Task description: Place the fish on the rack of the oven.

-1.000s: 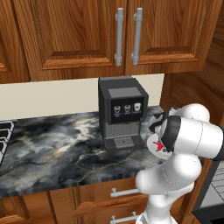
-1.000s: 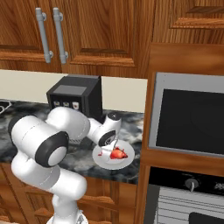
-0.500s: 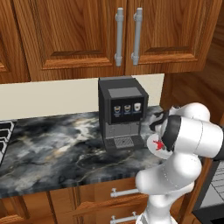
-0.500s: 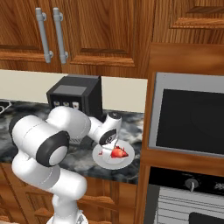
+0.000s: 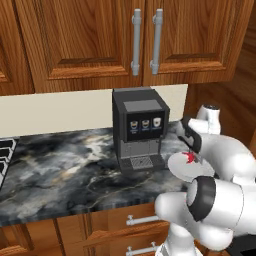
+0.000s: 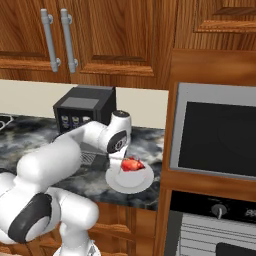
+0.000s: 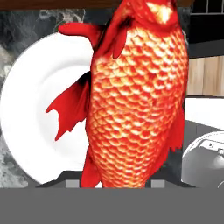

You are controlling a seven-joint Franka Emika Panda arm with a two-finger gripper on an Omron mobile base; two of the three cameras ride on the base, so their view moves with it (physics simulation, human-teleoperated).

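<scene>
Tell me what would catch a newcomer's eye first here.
The bright red-orange fish, which looms close before the hand camera; from the right base view it sits just above the white plate at the counter's front edge, by the gripper. Next, the black coffee machine standing on the dark marble counter under the wooden cabinets.

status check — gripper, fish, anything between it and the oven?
Gripper shut on fish, just above white plate at the counter's right end. Oven lower right, rack visible. Wooden cabinet edge between them.
</scene>
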